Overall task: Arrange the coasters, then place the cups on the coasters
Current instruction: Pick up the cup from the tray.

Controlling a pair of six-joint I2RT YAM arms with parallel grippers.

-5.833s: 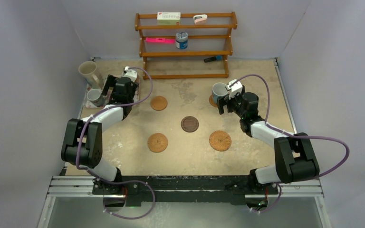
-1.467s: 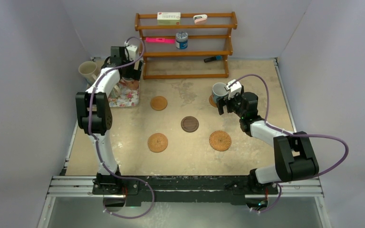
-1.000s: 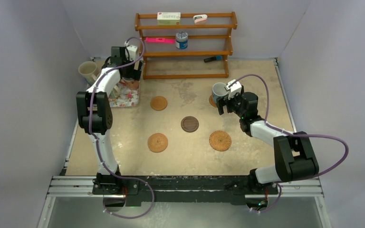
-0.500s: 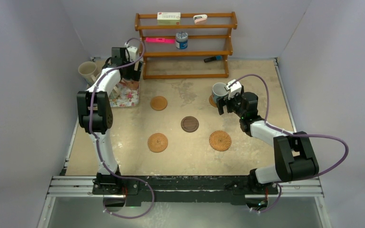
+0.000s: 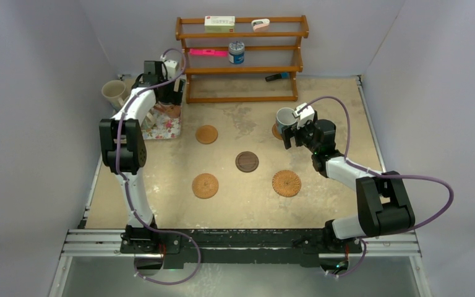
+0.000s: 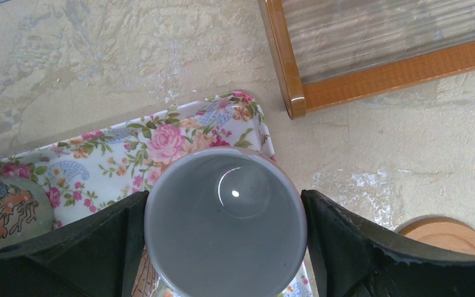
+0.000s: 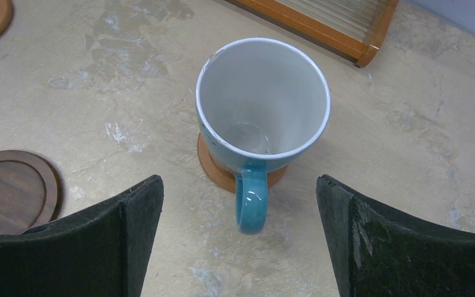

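Swung to the upper right since the earlier view, your left gripper [image 6: 224, 210] clamps the cup [image 6: 226, 238] on the floral tray [image 6: 179, 133] — lift straight, rim level, toward the bare coaster [image 5: 207, 134] — right gripper [image 7: 238, 185] spread apart.

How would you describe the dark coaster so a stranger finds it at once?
From the wooden rack at the table's far edge, come straight toward the near edge. Mid-table lies the dark brown coaster. It alone is smooth and dark; the coasters around it are tan-orange.
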